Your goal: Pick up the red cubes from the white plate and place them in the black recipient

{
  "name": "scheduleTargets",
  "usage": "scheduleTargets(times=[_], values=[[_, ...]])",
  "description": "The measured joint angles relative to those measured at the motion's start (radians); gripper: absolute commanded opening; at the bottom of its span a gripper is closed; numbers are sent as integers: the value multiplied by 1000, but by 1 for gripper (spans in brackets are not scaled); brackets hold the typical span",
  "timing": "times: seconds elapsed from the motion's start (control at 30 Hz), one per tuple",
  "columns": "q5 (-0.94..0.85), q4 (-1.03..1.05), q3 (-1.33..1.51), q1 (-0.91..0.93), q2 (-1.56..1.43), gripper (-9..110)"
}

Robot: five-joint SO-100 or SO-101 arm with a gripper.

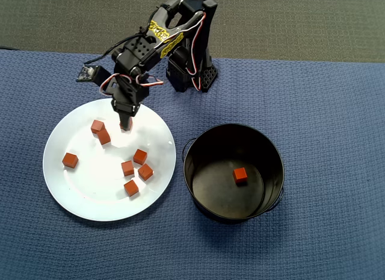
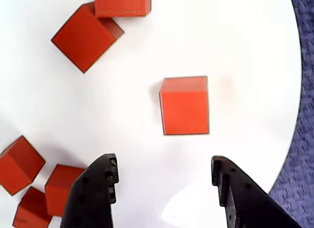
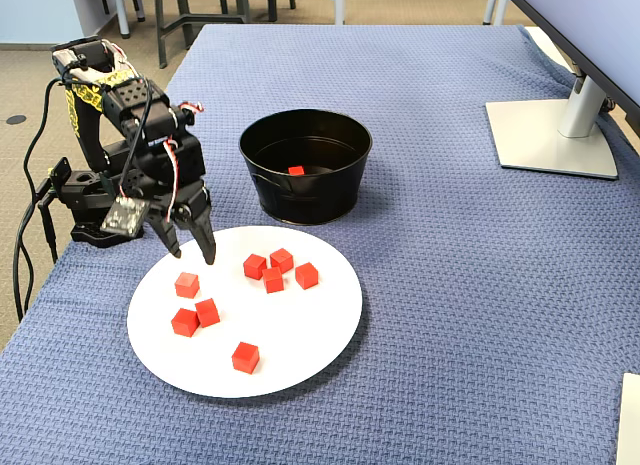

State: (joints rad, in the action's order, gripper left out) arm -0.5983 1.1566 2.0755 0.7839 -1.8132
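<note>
Blue woven table cover point(image 3: 460, 285) over the whole work surface; grey monitor stand base point(image 3: 552, 135) at 2 o'clock in the fixed view; tan carpeted floor point(image 3: 25, 85) at 10 o'clock; dark furniture legs point(image 3: 185, 15) at 11 o'clock; even, bright lighting.

Wrist view: top red cube point(image 2: 122, 3) cut by upper edge, lower-left cube point(image 2: 30, 213) cut by bottom; overhead view: arm hides cube under gripper point(image 1: 126, 124)
</note>
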Motion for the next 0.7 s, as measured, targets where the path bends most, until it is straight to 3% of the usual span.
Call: scheduleTargets(times=[0.7], values=[[-135,-190,83,61,120,0]])
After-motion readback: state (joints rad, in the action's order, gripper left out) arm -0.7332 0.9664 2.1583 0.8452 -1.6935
